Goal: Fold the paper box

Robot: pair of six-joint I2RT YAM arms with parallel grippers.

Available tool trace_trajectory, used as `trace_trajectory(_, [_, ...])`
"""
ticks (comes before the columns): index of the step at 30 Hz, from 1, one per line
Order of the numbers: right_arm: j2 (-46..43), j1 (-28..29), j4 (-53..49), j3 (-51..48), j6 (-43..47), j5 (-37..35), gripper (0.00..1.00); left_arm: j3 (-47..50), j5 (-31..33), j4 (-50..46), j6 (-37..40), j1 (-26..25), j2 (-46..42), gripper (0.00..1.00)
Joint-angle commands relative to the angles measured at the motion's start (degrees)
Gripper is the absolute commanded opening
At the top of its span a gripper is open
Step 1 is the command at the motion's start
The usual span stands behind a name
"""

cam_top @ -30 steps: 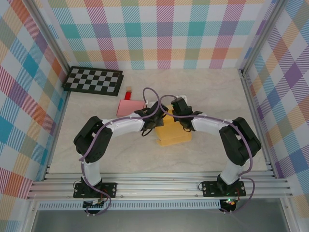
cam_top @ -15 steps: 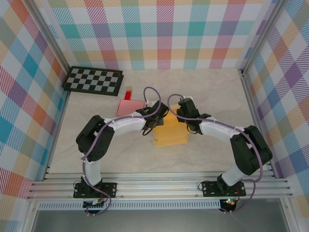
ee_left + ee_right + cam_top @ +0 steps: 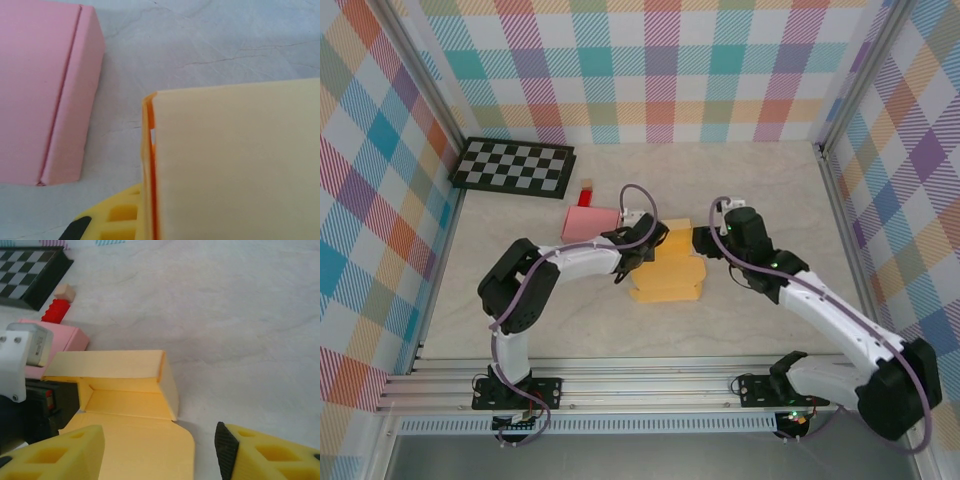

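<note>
half-folded yellow paper box (image 3: 667,270) lies beside closed pink box (image 3: 588,222).

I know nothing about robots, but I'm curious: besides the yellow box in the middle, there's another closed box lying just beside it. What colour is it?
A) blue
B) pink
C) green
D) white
B. The pink box lies closed, just behind and to the left of the yellow box in the overhead view.
</note>
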State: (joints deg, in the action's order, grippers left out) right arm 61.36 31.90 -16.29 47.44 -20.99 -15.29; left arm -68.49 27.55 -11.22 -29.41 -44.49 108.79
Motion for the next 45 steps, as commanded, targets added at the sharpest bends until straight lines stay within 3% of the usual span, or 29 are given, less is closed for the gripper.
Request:
trace_trajectory(1, [-2.55,-0.79,-13.49,0.47,-6.73,-1.59,0.61,4.32,3.10,5.99,3.39,0.26,-4.13,0.00])
trace_trajectory(4, [-1.86,-0.79,-20.18,1.00,-9.07,3.22,0.62,7.33,4.16,8.54,3.08,0.20,-6.39,0.00])
trace_trajectory(6, [-2.22,-0.76,-19.26,-1.56,-9.80,8.05,0.63,9.05,4.35,10.09,2.72,0.19,-7.43,0.00])
trace_trajectory(12, [-4.91,-0.90,-0.74,-15.08,-11.89,17.94,0.62,9.94,3.92,10.24,1.14,0.19,-8.08,0.00])
trace_trajectory(20, [2.81,-1.11,18.32,-20.94,-16.28,24.66,0.57,11.53,1.60,10.89,-2.41,0.22,-9.66,0.00])
trace_trajectory(27, [9.98,-1.13,21.79,-19.20,-15.57,21.33,0.55,11.71,-0.27,11.29,-4.05,0.24,-10.67,0.00])
trace_trajectory(34, [9.04,-1.14,23.53,-19.08,-14.27,20.67,0.50,12.63,-2.31,12.23,-5.97,0.20,-11.85,0.00])
trace_trajectory(45, [5.30,-0.96,16.53,-14.28,-6.15,20.94,0.30,12.04,-2.70,11.34,-8.90,0.24,-11.61,0.00])
